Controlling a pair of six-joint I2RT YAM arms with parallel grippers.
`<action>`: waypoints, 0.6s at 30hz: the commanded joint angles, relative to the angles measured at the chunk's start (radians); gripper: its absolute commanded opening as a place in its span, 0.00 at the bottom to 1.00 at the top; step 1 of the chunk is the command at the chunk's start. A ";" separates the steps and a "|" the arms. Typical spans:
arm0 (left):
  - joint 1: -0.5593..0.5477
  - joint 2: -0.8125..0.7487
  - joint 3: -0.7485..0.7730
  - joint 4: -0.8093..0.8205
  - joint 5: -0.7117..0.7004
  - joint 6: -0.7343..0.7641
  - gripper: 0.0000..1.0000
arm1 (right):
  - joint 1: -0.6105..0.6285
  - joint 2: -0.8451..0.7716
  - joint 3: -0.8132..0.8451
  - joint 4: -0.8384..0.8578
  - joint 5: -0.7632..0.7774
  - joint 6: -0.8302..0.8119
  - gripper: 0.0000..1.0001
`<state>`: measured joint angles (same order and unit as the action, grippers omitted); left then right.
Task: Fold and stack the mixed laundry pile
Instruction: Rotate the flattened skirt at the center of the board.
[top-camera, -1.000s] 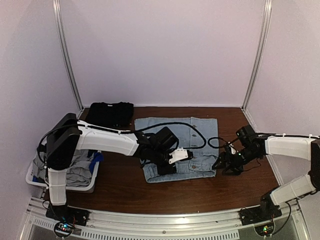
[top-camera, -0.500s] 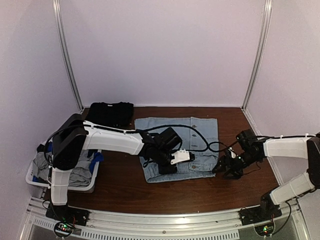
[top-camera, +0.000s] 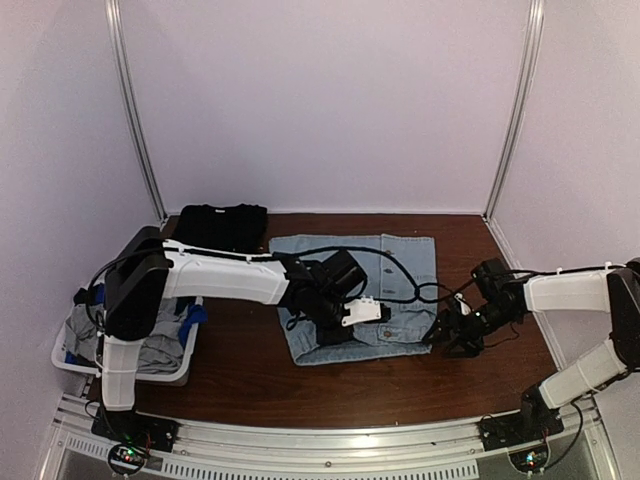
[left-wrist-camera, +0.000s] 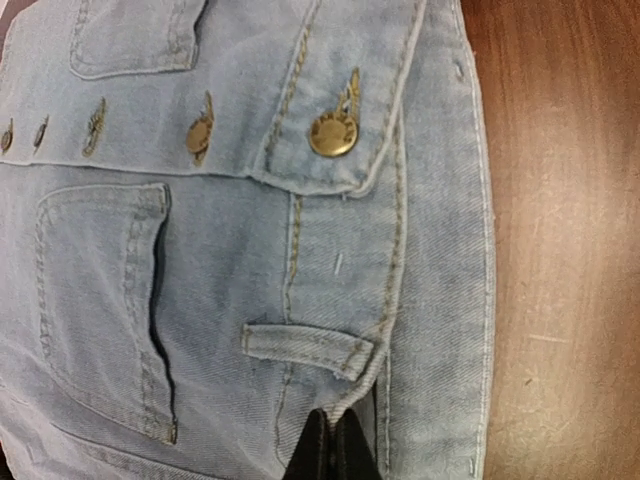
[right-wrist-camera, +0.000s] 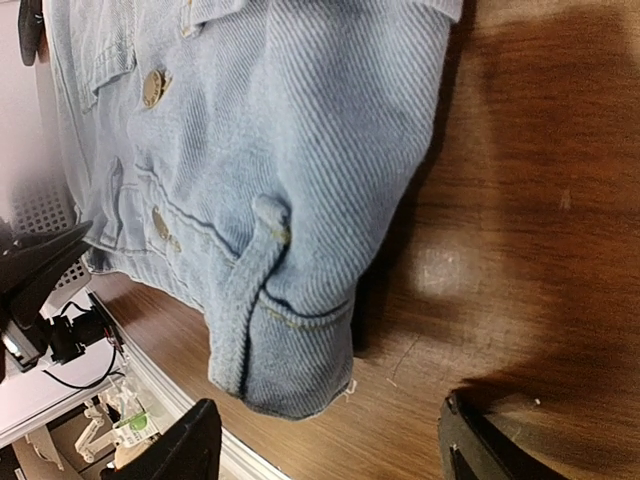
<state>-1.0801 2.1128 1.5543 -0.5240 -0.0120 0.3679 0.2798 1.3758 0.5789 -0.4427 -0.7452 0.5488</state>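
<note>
A light-blue denim buttoned piece (top-camera: 405, 262) lies flat mid-table. My left gripper (top-camera: 332, 337) rests on its near left part. In the left wrist view the denim (left-wrist-camera: 230, 240) fills most of the frame, and the gripper (left-wrist-camera: 335, 450) is shut, pinching a raised seam fold. My right gripper (top-camera: 447, 337) is open at the denim's near right corner. In the right wrist view that corner (right-wrist-camera: 290, 360) hangs between the spread fingers (right-wrist-camera: 170, 450), not touching either. A folded black shirt (top-camera: 222, 225) lies at the back left. Grey and bright-blue items (top-camera: 160, 335) sit in the basket.
A white slatted basket (top-camera: 68, 362) stands at the near left beside the left arm's base. A black cable (top-camera: 400, 290) trails over the denim. Brown tabletop (top-camera: 260, 385) shows in front of the denim. Frame posts stand at the back corners.
My right gripper has moved down a little, by the denim's near right corner. My left gripper stays on the denim, now shut.
</note>
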 joint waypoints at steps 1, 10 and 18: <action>-0.003 -0.104 0.099 -0.064 0.080 -0.012 0.00 | -0.038 -0.008 0.016 0.029 -0.044 0.005 0.74; -0.039 -0.157 -0.029 -0.088 0.174 -0.056 0.00 | -0.105 -0.058 0.001 0.085 -0.156 0.050 0.75; -0.079 -0.073 -0.090 0.008 0.133 -0.161 0.00 | -0.103 0.026 0.007 0.008 -0.097 0.011 0.67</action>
<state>-1.1526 2.0159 1.4811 -0.5884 0.1089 0.2790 0.1825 1.3788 0.5777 -0.3737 -0.8791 0.5980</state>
